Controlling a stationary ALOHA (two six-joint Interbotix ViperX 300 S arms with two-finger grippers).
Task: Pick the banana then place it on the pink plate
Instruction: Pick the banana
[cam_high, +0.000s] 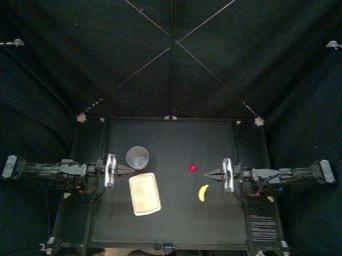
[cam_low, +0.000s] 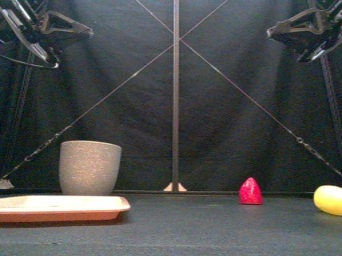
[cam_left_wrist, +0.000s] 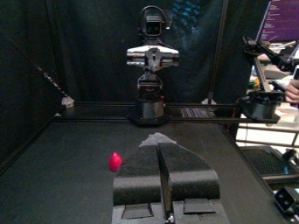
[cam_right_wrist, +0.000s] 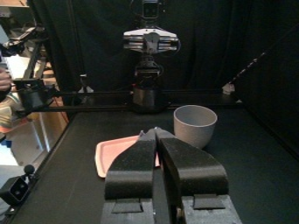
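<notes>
Down on the table (cam_high: 181, 140), the banana (cam_high: 203, 192) lies nearly below the raised right hand (cam_high: 223, 176), pressed together.

No text, label, brand, number or sign could be read in any of the views.
</notes>
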